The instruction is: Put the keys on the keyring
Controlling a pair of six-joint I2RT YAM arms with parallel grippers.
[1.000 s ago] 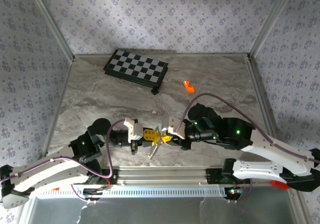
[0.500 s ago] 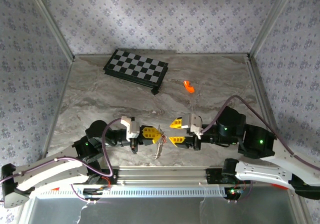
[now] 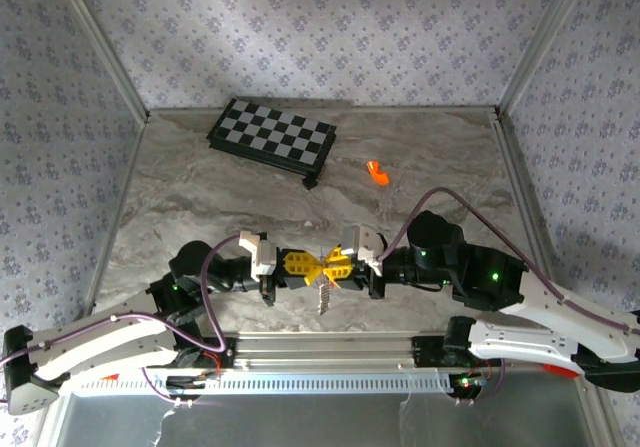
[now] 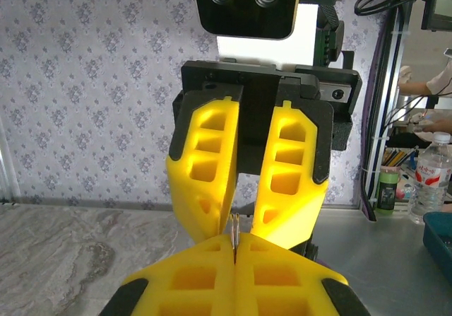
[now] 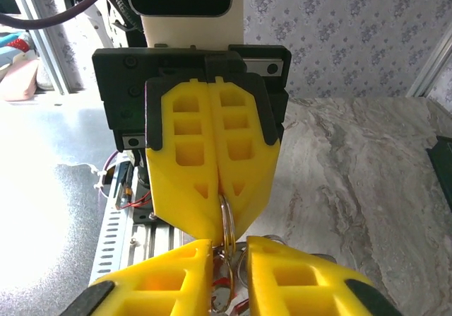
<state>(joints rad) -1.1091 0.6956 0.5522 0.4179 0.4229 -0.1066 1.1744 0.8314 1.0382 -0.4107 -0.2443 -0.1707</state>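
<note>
Top view: both arms reach inward over the near strip of the marble table (image 3: 200,197), and the claws meet tip to tip in front of the two bases. The left gripper (image 3: 316,267) points right and the right gripper (image 3: 329,265) points left, with their yellow fingers nose to nose.

Left claw: pressed closed. In the right wrist view its two fingers (image 5: 183,153) lie flat against each other, and the silver keyring (image 5: 227,223) is pinched at their tip. The loop stands edge-on and hangs just below them. The left wrist view shows the same ring as a thin metal sliver (image 4: 233,232) caught in the seam between that claw's own fingertips.

Right claw: fingers a little apart. The right wrist view shows a narrow gap between its own fingers (image 5: 296,281), and the ring drops into that gap along with a second bit of silvery wire beside it. Seen from the left wrist, its fingers (image 4: 205,160) converge toward the ring from above, but their tips are hidden behind the left claw. It cannot be told whether they press on the ring.

Chain (image 3: 323,297): dangles below the meeting point, over the table.

Elsewhere: a chequered board (image 3: 272,137) lies at the far side, left of centre. A small orange piece (image 3: 377,172) lies to its right, well apart from the claws
</note>
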